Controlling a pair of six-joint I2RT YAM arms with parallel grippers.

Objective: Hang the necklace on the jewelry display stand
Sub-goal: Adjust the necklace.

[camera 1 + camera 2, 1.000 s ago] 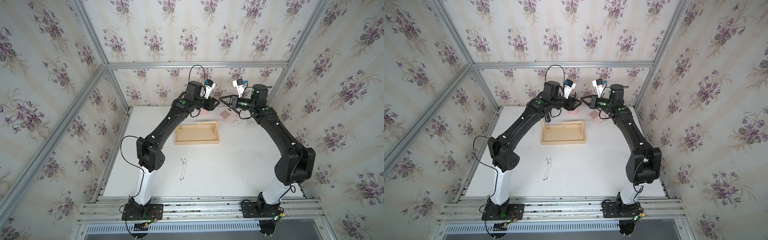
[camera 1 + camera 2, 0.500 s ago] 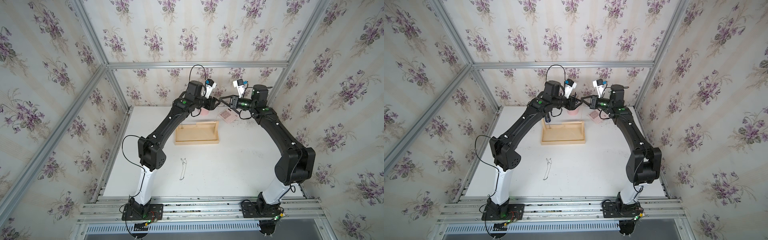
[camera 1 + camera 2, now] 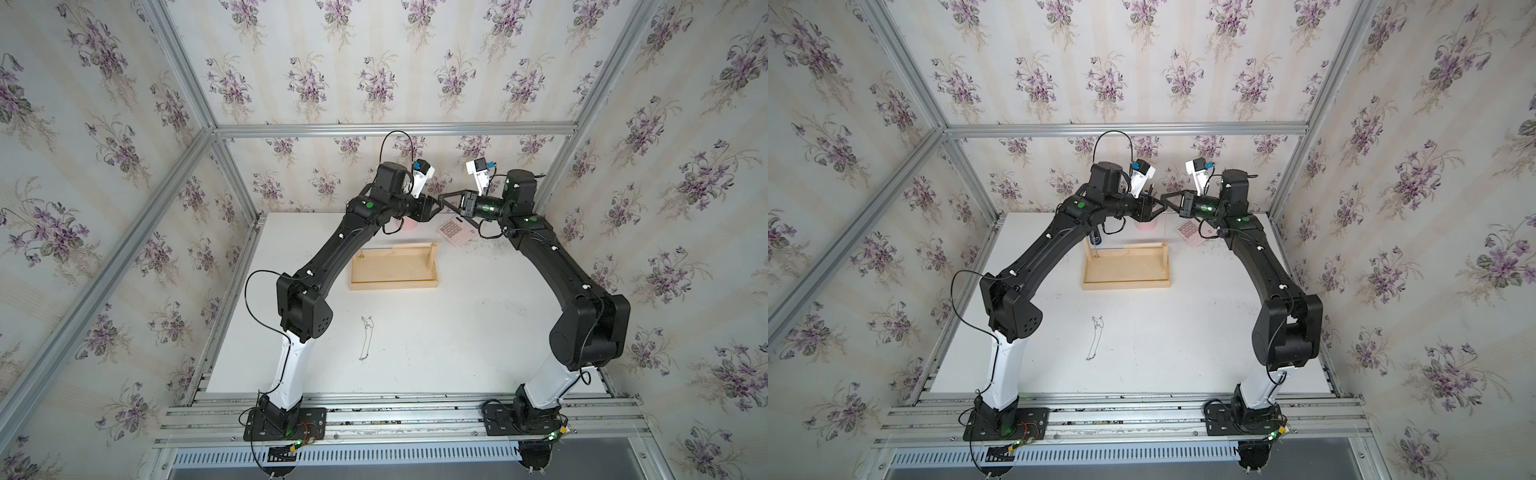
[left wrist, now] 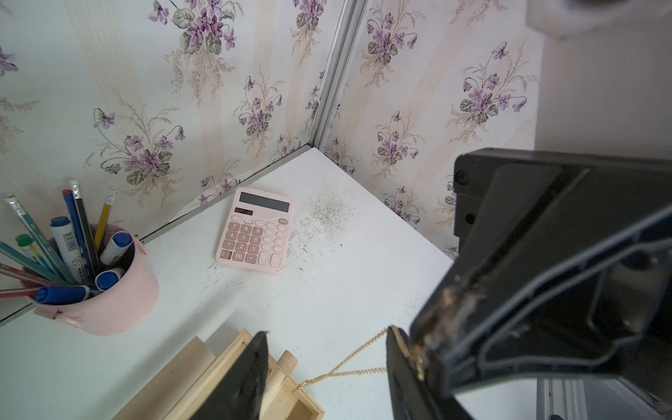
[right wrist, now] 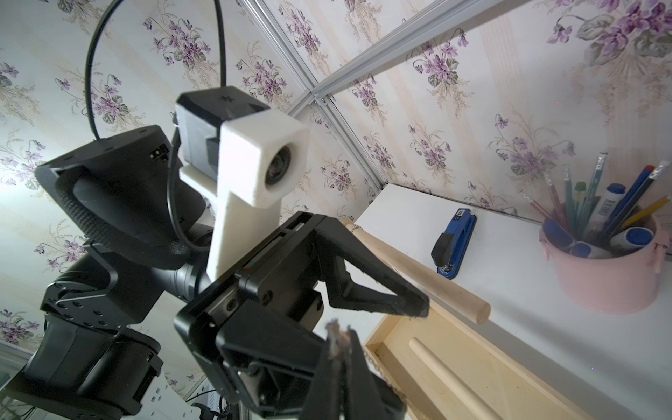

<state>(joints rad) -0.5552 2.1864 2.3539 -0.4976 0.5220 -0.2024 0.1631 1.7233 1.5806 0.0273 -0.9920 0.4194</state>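
Drawn together now above the jewelry display stand (image 3: 395, 284), my right jaws clamp the gold necklace (image 4: 349, 358), left jaws apart astride it. One end seems looped on a dowel (image 5: 458, 296); the rest is unhung.

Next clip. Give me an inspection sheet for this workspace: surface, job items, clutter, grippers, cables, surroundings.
Surface: white tabletop, dark scuffs near the calculator.
Job's things: jewelry display stand upright mid-table; gold necklace stretched from a stand bar to the right gripper.
Clutter: pen cup, calculator and blue stapler at the back; thin chain lying loose in front of the stand.
Grippers: left gripper open beside the necklace; right gripper shut on it.
Cables: black cable looped above the left wrist.
Surroundings: floral wallpaper walls, aluminium frame.
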